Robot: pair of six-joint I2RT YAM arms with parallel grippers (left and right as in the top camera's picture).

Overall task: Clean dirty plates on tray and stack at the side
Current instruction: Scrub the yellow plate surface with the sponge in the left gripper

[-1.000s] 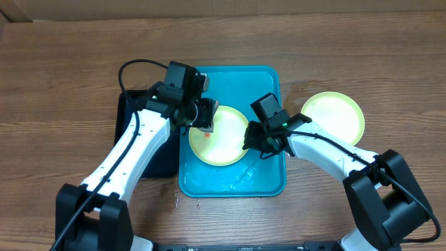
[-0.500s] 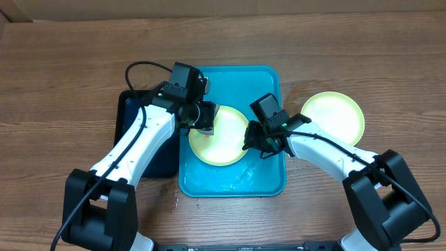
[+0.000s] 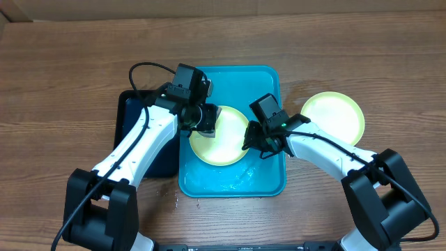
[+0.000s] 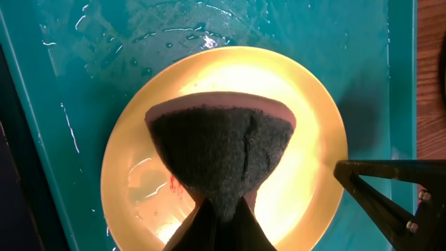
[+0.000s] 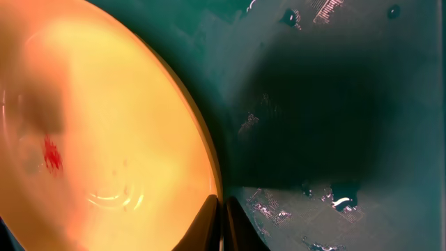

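Left claw (image 3: 204, 118) with sponge (image 4: 221, 150) had lowered slightly over the plate; right claw (image 5: 221, 222) unchanged.
Yellow-green plate (image 3: 217, 143) lay flat in the wet turquoise tray (image 3: 268, 84), with a red smear (image 4: 173, 185) beside the sponge. Left claw pinched the dark sponge over the plate's middle. Right claw was pinched on the plate's rim. Second plate (image 3: 334, 115) sat on the tabletop (image 3: 70, 63) right of the tray. Black tray (image 3: 129, 115) lay just beside the tray's left side.

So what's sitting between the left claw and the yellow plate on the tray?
A dark scouring sponge, gripped by the left claw, hangs over the middle of the plate. The left wrist view shows it.
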